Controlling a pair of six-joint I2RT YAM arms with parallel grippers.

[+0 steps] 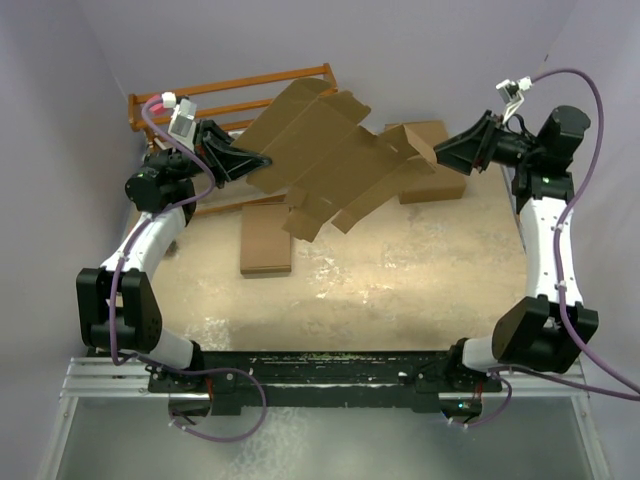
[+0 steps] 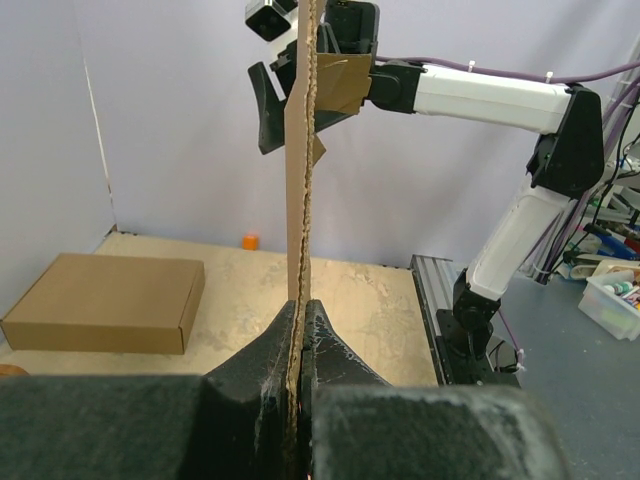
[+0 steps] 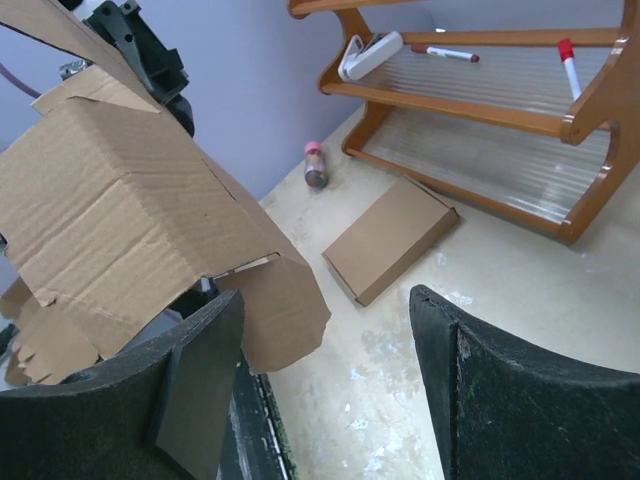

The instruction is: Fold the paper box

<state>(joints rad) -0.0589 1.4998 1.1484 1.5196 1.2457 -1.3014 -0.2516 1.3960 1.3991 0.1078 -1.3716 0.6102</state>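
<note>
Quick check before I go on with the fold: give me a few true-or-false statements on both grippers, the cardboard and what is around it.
1. The left gripper is shut on an edge of the paper box. True.
2. The paper box lies flat on the table. False: it is an unfolded blank held up in the air above the table.
3. The right gripper is clamped shut. False: its jaws stand wide open, with a flap of the blank beside one finger.
4. A folded brown box lies on the table near the wooden rack. True.
5. The wooden rack holds nothing. False: markers lie on its shelves.
</note>
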